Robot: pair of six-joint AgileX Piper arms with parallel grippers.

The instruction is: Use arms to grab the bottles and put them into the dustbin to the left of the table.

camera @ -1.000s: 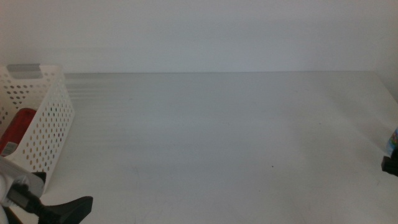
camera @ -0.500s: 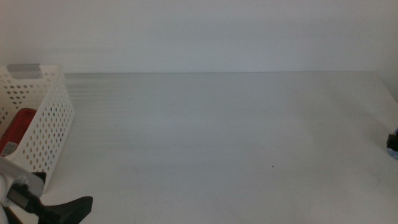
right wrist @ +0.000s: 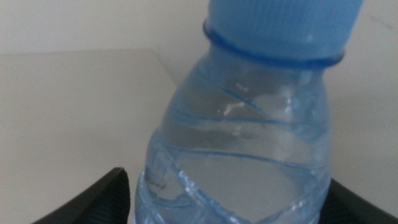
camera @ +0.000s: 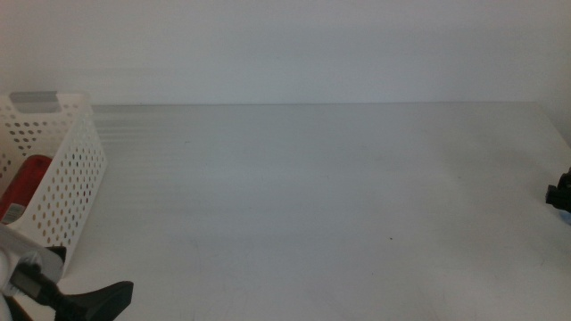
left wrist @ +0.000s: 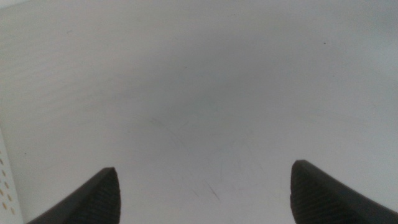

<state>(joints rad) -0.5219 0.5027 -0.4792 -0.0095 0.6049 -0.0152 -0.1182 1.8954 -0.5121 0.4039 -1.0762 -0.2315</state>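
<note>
The white perforated dustbin (camera: pixel 62 169) stands at the table's left edge, and a red can (camera: pixel 25 185) lies inside it. A clear blue-capped bottle (right wrist: pixel 249 143) fills the right wrist view. My right gripper (right wrist: pixel 230 199) is shut on its body, one dark jaw on each side. In the middle view only a dark tip of that gripper (camera: pixel 561 190) shows at the right edge. My left gripper (camera: pixel 105 298) waits open at the front left corner beside the dustbin. Its jaws (left wrist: pixel 205 190) hang over the bare white table (left wrist: pixel 205 93). The pale-yellow juice bottle is out of view.
The white table (camera: pixel 312 196) runs back to a white wall. A strip of the dustbin's wall (left wrist: pixel 6 186) shows at the edge of the left wrist view.
At the right edge, the right gripper's dark tip has shifted up in the picture, and less of the bottle shows there now. The left arm and the dustbin have not moved.
</note>
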